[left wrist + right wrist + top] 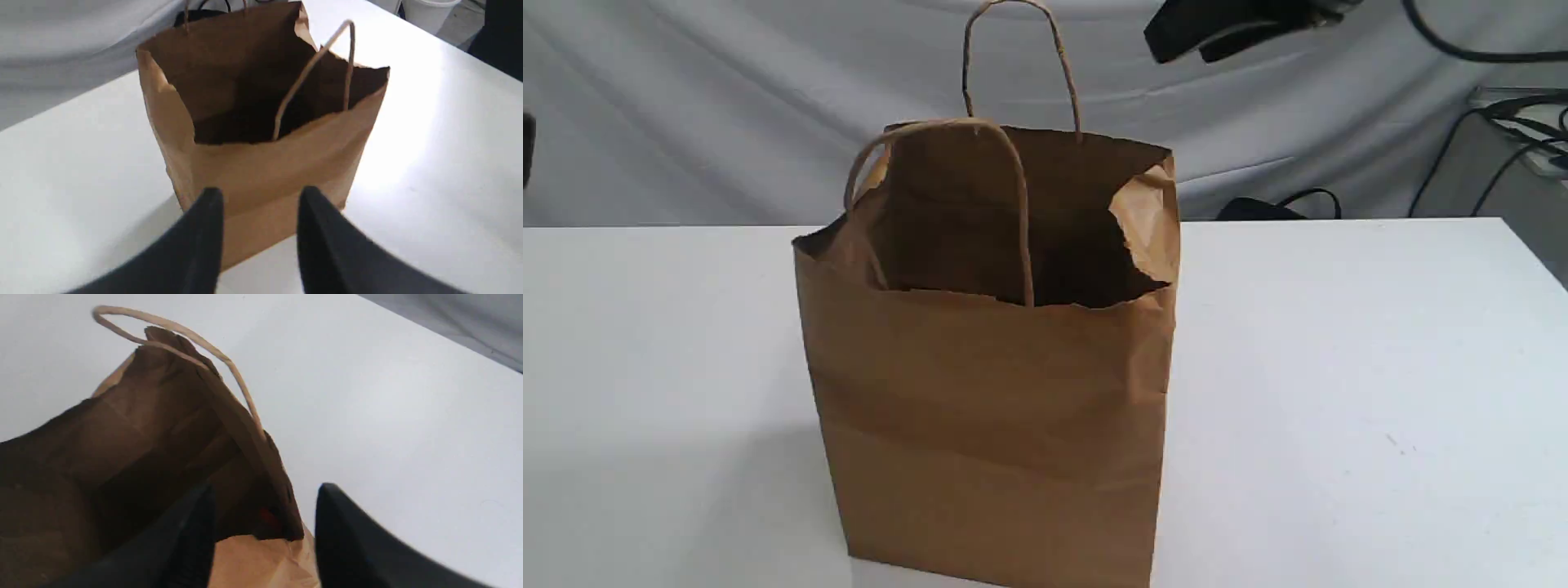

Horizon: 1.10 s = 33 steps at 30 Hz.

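Plainly, the brown paper bag (988, 425) stands upright near the middle of the white table (1380, 392), its mouth spread wide. That leaves the interior reachable from above. Its far handle (1058, 49) stands up, while the near handle (1013, 188) droops in over the opening, and the right-hand rim is crumpled inward. The right gripper (265, 489) hangs above the bag's right edge, parted and holding nothing. One finger shows over the dark interior and the other over bare table, a stance that looks suited to straddling the side wall. The left gripper (260, 191) is likewise spread and empty, facing the bag's left wall from well out to the left, not yet placed to steady that side. A grey cloth (727, 98) hangs behind.
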Tool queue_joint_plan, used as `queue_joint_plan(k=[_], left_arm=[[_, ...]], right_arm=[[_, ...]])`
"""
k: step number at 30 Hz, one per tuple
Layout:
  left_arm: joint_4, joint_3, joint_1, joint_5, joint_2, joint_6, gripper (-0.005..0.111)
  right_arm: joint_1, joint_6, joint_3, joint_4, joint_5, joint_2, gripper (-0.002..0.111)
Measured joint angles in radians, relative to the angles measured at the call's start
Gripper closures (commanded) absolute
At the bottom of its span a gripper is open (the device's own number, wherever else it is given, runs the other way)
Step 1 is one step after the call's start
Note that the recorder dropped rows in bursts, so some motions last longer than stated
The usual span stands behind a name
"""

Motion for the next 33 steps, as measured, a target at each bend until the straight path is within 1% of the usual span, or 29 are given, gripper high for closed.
queue_joint_plan(k=[2, 3, 4, 8, 11, 14, 19, 22, 25, 33], left_arm=[[0.008, 0.021, 0.0, 0.02, -0.01, 0.0, 0.096], [0.012, 0.038, 0.0, 0.03, -0.021, 0.0, 0.104], [0.014, 0.054, 0.0, 0.031, -0.031, 0.0, 0.107], [0.016, 0.12, 0.0, 0.005, -0.086, 0.0, 0.107], [0.018, 0.184, 0.0, -0.076, -0.177, 0.0, 0.107], [0.018, 0.25, 0.0, -0.2, -0.288, 0.0, 0.107], [0.018, 0.361, 0.0, -0.402, -0.501, 0.0, 0.107], [0.021, 0.425, 0.0, -0.497, -0.607, -0.002, 0.107], [0.053, 0.485, 0.0, -0.566, -0.691, -0.002, 0.107], [0.085, 0.647, 0.0, -0.598, -0.805, -0.002, 0.107]], right_arm=[[0.0, 0.004, 0.0, -0.004, 0.001, -0.031, 0.098], [0.0, 0.004, 0.0, -0.004, 0.001, -0.043, 0.103], [0.0, 0.004, 0.0, -0.007, 0.001, -0.061, 0.108], [0.0, 0.004, 0.0, -0.014, 0.001, -0.118, 0.108], [0.0, 0.001, 0.0, -0.026, 0.001, -0.172, 0.108], [0.0, -0.007, 0.017, -0.055, -0.01, -0.237, 0.108], [0.0, -0.035, 0.083, -0.089, -0.102, -0.353, 0.108], [0.0, -0.064, 0.165, -0.1, -0.186, -0.426, 0.108], [0.0, -0.097, 0.271, -0.104, -0.284, -0.506, 0.108], [0.0, -0.19, 0.666, -0.106, -0.58, -0.764, 0.108]])
